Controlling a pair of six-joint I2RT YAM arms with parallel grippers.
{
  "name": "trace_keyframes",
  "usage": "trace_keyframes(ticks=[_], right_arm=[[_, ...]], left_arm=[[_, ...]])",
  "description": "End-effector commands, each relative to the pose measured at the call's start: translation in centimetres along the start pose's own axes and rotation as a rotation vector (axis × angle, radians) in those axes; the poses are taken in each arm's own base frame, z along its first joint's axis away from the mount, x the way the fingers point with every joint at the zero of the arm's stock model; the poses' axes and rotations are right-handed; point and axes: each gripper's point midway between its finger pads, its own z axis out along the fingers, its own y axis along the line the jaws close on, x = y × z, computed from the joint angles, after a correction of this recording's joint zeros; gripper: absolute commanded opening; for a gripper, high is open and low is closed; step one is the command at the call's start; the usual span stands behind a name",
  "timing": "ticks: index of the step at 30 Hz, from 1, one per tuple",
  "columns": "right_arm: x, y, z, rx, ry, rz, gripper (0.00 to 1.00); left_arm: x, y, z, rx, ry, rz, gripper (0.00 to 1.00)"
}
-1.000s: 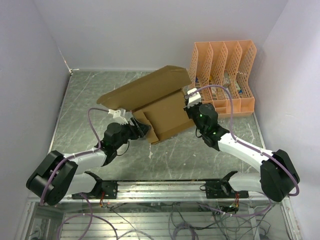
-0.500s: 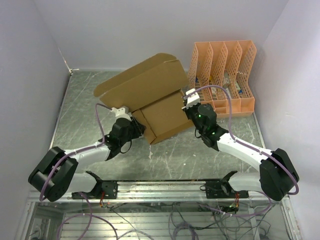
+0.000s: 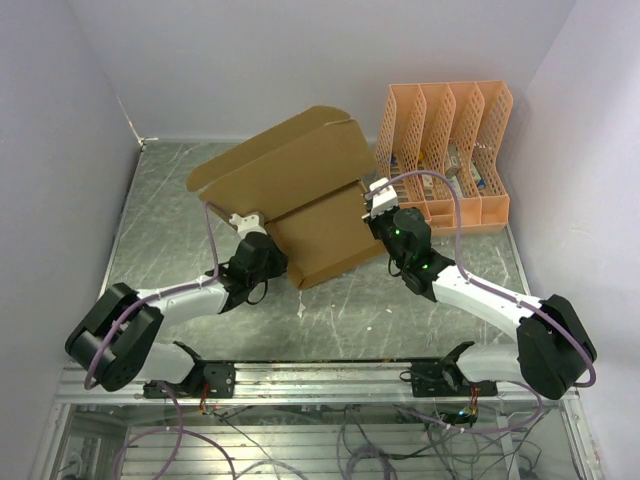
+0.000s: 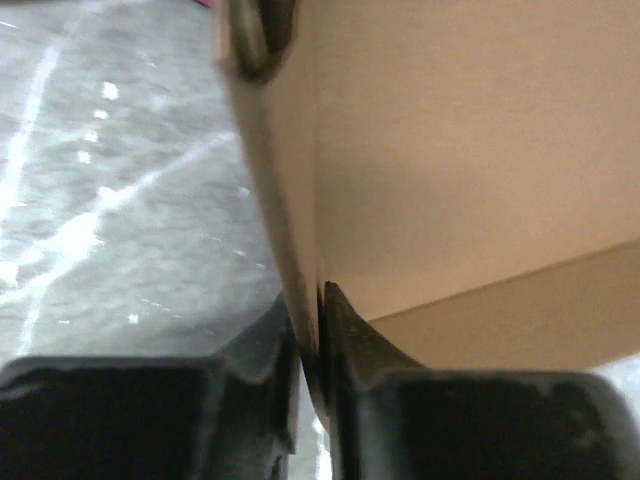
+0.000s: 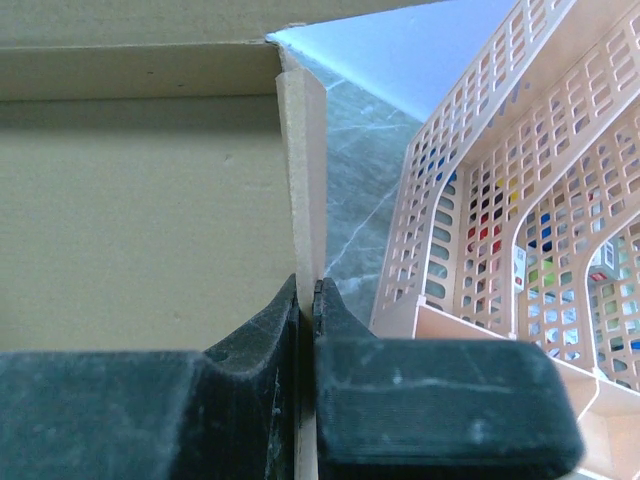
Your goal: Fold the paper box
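Brown corrugated cardboard box point(image 3: 312, 232), part-folded: spans crosswise between tools, left tool point(image 4: 318, 308) clamped on its left wall, right tool point(image 5: 308, 292) on its right.

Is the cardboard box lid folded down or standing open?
Standing open: the paper box has its lid panel tilted up behind the base.

Built of white link shells and bulky black joint housings, left arm point(image 3: 175, 298) and right arm point(image 3: 480, 296) alike. Trailed by looping lilac cables point(image 3: 460, 215). Dotted with tiny green lights near the right wrist. Tipped with matte black, blocky, faintly scuffed fingers point(image 5: 420, 400) on the right gripper point(image 5: 306, 290) and left gripper point(image 4: 310, 305).
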Motion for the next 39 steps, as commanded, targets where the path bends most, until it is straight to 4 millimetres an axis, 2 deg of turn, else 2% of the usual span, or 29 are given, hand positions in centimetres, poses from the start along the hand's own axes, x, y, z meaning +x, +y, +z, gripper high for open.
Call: trace_keyframes(ticks=[1,3,7,14,15,18,19,21,27,29,33,35,38,39], right_arm=[[-1.0,2.1,-0.2,-0.088,-0.034,0.047,0.00],[-1.4,2.5,-0.5,-0.114,-0.044,0.065,0.00],[-1.8,2.7,-0.7,-0.130,-0.052,0.083,0.00],[-1.0,3.3,-0.5,-0.147,-0.017,0.096,0.00],[-0.8,3.5,-0.3,-0.147,-0.004,0.100,0.00],[-0.1,3.9,-0.1,-0.158,0.020,0.110,0.00],[0.1,3.9,-0.1,-0.157,0.026,0.110,0.00],[0.2,3.9,0.0,-0.150,0.029,0.106,0.00],[0.8,3.6,0.4,-0.132,0.048,0.094,0.00],[1.0,3.5,0.5,-0.128,0.054,0.088,0.00],[1.2,3.5,0.6,-0.121,0.057,0.081,0.00],[1.2,3.5,0.6,-0.122,0.058,0.082,0.00],[1.1,3.6,0.5,-0.128,0.057,0.087,0.00],[1.1,3.6,0.5,-0.131,0.057,0.089,0.00]], left_arm=[[-0.2,1.2,0.6,-0.115,0.008,0.037,0.13],[-0.3,1.3,0.6,-0.156,0.007,0.047,0.07],[-0.6,1.6,0.3,-0.232,0.005,0.071,0.07],[-0.8,2.3,0.0,-0.360,0.049,0.124,0.07],[-0.8,2.2,0.0,-0.375,0.058,0.128,0.11],[-1.0,2.1,0.2,-0.397,0.071,0.131,0.39],[-1.0,2.1,0.1,-0.396,0.069,0.129,0.45],[-1.2,1.9,-0.1,-0.386,0.059,0.121,0.48],[-2.0,1.6,-0.9,-0.364,0.032,0.109,0.50],[-2.2,1.5,-1.2,-0.363,0.028,0.107,0.49],[-2.7,1.6,-2.0,-0.368,0.010,0.107,0.41],[-2.7,1.9,-2.1,-0.374,0.013,0.116,0.34],[-2.2,2.4,-1.8,-0.397,0.029,0.132,0.10],[-2.0,2.7,-1.7,-0.411,0.036,0.140,0.07]])
